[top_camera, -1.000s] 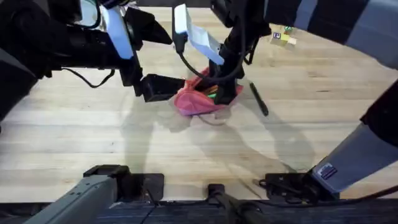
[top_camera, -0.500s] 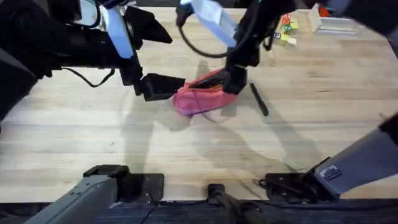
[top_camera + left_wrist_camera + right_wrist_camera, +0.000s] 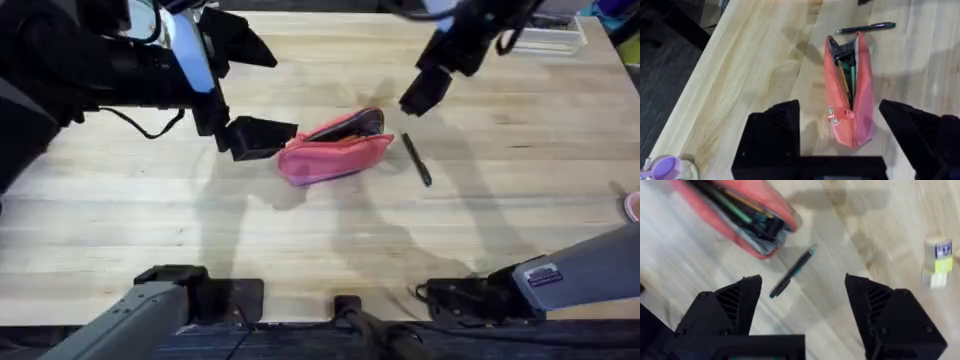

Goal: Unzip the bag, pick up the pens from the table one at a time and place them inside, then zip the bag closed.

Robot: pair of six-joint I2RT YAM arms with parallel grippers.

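So the bag (image 3: pixel 335 155) lies unzipped with pens inside, one pen (image 3: pixel 416 160) waits on the bench (image 3: pixel 300 250), my right hand (image 3: pixel 418 98) open, empty, zipping undone.

Wooden table (image 3: pixel 300 240): open pink bag (image 3: pixel 335 158), pen (image 3: pixel 416 160) beside

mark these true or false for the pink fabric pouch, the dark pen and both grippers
1. The pink fabric pencil pouch is unzipped, with pens inside. True.
2. A dark slim pen lies on the wooden table beside the pouch. True.
3. The right gripper holds that pen. False: it is open and empty, above the pen.
4. The left gripper is clamped shut on the pouch. False: its fingers are spread either side of the pouch's zipper-pull end.
5. The pouch stands upright. False: it lies on its side.
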